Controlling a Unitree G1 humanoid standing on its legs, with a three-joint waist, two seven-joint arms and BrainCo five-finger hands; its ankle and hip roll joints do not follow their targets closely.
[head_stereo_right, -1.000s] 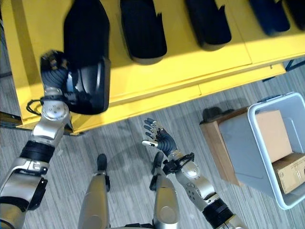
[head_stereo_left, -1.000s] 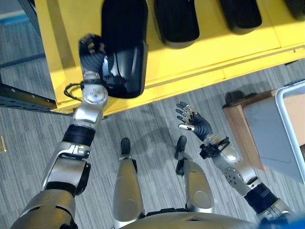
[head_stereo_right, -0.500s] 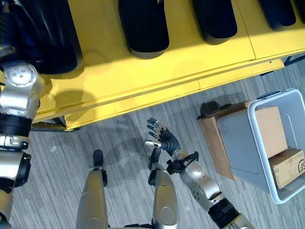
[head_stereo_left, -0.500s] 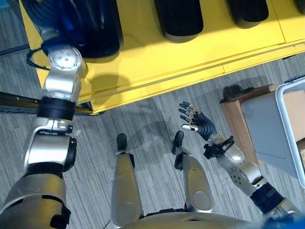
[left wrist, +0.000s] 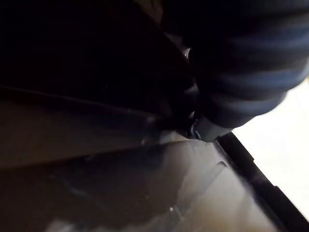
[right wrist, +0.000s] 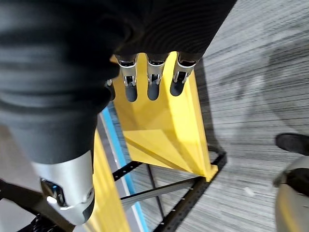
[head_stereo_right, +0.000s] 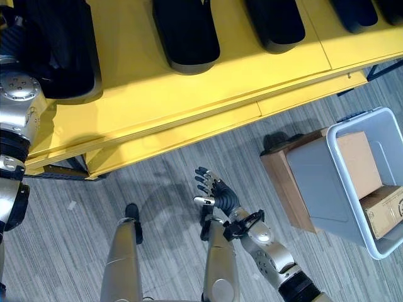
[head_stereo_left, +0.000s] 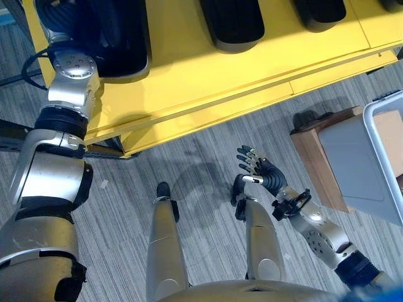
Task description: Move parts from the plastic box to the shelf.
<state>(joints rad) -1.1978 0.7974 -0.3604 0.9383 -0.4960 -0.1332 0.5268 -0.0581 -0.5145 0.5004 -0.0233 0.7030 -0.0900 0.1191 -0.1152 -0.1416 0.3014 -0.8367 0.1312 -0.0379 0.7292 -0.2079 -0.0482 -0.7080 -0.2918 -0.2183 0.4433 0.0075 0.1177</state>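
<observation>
Spanning the upper part of the left eye frame, the shelf [head_stereo_left: 208,82] is a smooth, glossy yellow board with a folded front lip, carried on a dark perforated metal frame that shows at the left edge. On it lie several black parts, each an elongated moulded shell with rounded ends and a satin sheen. The leftmost part [head_stereo_left: 116,38] sits in the upper left corner, a second part [head_stereo_left: 233,24] lies top centre, and a third part [head_stereo_left: 320,9] is cut off by the top edge.

The left hand [head_stereo_left: 60,16] reaches into the upper left corner against the leftmost part; its dark ribbed cover is visible, but the fingers are hidden against the black shell, so whether they grip it cannot be told. The left wrist view is nearly all dark, showing a ribbed cover and a murky glossy surface.

The right hand [head_stereo_left: 258,173] hangs low, centre right, over the grey, streaked carpet floor [head_stereo_left: 189,163], its fingers straight and spread, holding nothing.

At the right edge stands the plastic box [head_stereo_right: 352,189], pale grey-blue with a rounded rim and smooth walls, partly cut off. Inside it lie brown cardboard cartons [head_stereo_right: 368,170]. The box rests on a wooden platform [head_stereo_right: 283,182] with a plain brown edge.
</observation>
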